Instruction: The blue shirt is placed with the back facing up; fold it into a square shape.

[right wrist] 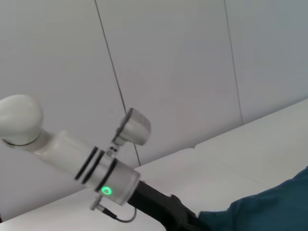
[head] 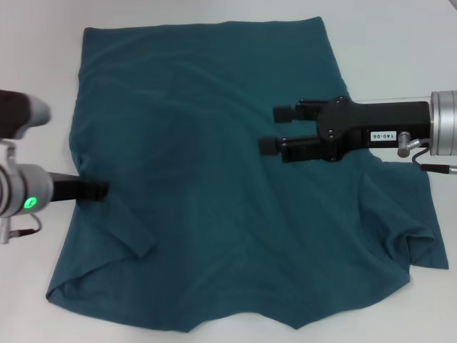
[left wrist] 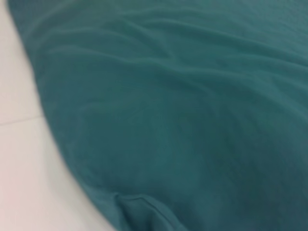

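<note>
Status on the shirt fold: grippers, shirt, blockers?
Right gripper open above blue shirt, empty. Left gripper at its left edge. Shirt spread on table, left sleeve tucked inward. No blockers.

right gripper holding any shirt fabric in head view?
No, the right gripper is open above the blue shirt, nothing between its fingers.

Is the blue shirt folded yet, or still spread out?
Mostly spread. The blue shirt lies flat across the table; only its left sleeve looks tucked inward.

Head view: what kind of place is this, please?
Probably a robot test lab: a plain white table bearing only a dark teal-blue soft fabric shirt, bare grey panelled wall, two black grippers, right and left.
</note>
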Controlling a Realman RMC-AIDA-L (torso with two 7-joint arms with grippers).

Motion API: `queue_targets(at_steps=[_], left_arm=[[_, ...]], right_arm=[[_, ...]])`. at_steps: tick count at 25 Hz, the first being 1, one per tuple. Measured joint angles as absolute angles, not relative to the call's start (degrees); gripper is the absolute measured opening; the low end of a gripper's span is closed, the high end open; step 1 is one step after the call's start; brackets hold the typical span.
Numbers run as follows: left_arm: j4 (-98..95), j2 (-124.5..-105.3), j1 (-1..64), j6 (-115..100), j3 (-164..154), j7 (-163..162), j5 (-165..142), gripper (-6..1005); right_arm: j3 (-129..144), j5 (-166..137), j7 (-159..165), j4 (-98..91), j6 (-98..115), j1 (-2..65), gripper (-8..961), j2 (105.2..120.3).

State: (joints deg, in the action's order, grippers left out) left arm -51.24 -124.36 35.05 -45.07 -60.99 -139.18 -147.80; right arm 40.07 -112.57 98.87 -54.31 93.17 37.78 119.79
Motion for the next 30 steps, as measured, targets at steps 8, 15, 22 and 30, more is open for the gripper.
queue_targets(at_steps=[8,15,22,30], left_arm=[[-64.81,-124.49,24.13,-49.36,-62.13,-139.41,-139.93,282],[-56.7,-123.56,26.71,-44.52,-60.57,-139.26,-140.0,608],[-50.61,-122.58,31.45,-44.7,-58.64,-139.26,-139.76,814],[-48.7,-122.77,32.71,-42.87,-58.65,-139.15,-140.3,823]], right_arm=[[40.08,-112.57,98.98,-54.31,92.9,38.02,866,119.79],[40.29,-112.59,98.89,-54.32,92.41,38.56,866,119.79],[40.9,-112.59,99.0,-54.4,92.03,38.61,865,119.79],[40.88,-112.59,99.03,-54.41,91.8,38.58,865,119.79]])
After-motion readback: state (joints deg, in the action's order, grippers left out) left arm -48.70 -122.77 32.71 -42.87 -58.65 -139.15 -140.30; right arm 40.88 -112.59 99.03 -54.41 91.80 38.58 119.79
